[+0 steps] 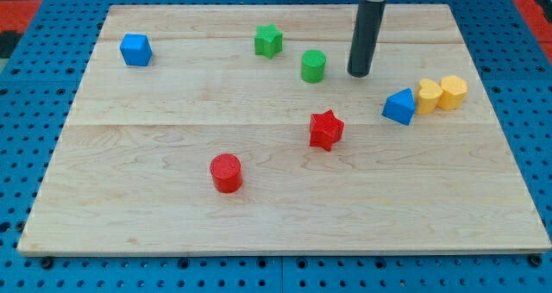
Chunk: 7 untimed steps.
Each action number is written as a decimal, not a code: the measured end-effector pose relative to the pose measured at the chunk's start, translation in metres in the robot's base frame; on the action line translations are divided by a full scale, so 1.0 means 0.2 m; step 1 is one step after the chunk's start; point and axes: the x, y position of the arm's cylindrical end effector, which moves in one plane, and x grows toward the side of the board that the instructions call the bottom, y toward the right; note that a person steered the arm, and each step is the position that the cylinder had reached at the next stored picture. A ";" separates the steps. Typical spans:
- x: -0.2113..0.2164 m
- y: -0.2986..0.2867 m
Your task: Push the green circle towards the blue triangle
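Tip (359, 73) of my bare rod holds nothing and stands just right of the green circle (313, 66), not touching. Blue triangle (399, 107) lies lower right, touching the yellow blocks (441, 94), on the wooden board (172, 215).

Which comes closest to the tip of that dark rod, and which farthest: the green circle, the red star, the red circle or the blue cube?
Measured from my tip in the camera view:
1. Green circle, just to the view's left of the tip.
2. Red star, below the tip, toward the view's bottom.
3. Red circle, farther down and to the view's left.
4. Blue cube, far off at the view's upper left.
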 end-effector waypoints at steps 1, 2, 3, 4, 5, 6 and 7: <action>0.02 -0.11; 0.09 -0.26; 0.12 -0.42; 0.15 -0.48; 0.15 -0.48; 0.15 -0.51; 0.16 -0.70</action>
